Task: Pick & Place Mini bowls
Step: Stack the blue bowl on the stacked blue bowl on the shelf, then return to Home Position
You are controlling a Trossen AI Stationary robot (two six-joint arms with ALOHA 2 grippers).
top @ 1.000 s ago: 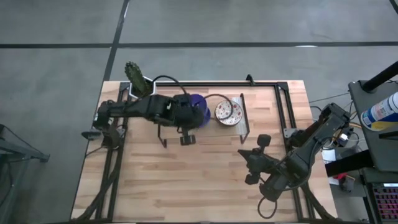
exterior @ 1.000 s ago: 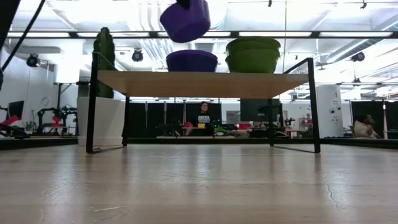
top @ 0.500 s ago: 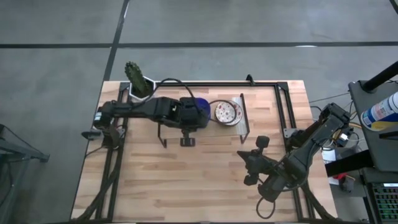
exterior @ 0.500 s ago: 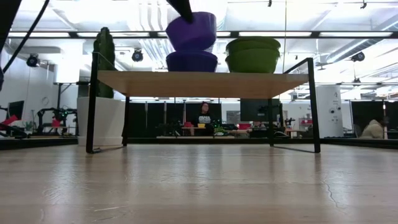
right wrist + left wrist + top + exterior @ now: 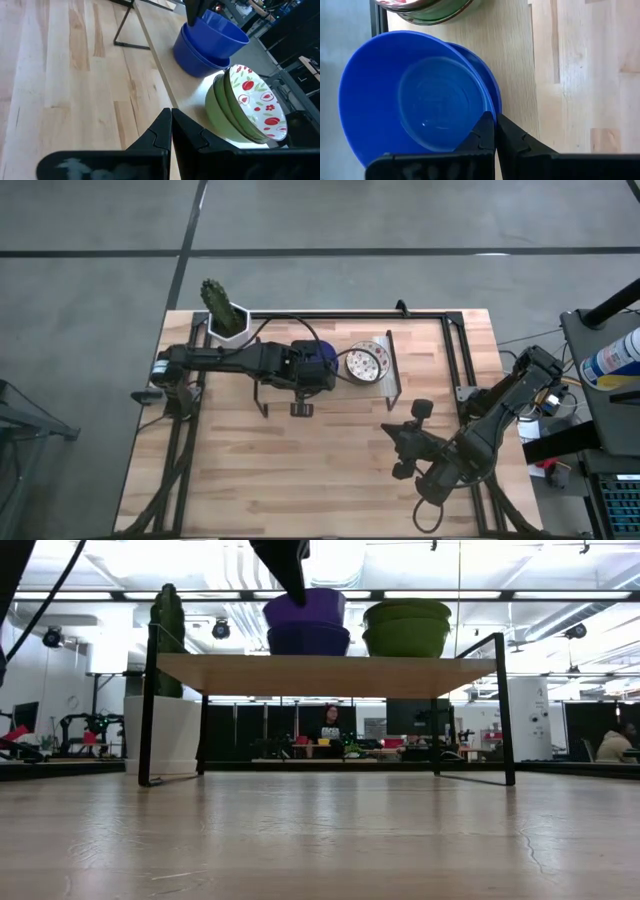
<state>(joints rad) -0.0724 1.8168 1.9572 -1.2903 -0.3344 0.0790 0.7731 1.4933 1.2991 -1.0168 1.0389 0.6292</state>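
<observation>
Two nested deep-blue mini bowls (image 5: 415,95)

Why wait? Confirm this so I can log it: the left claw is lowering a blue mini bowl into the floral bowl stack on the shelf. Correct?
Not quite. The left claw grips a blue mini bowl by its rim, but nests it into the other blue bowl, not the floral stack beside it. The right wrist view shows this.
</observation>
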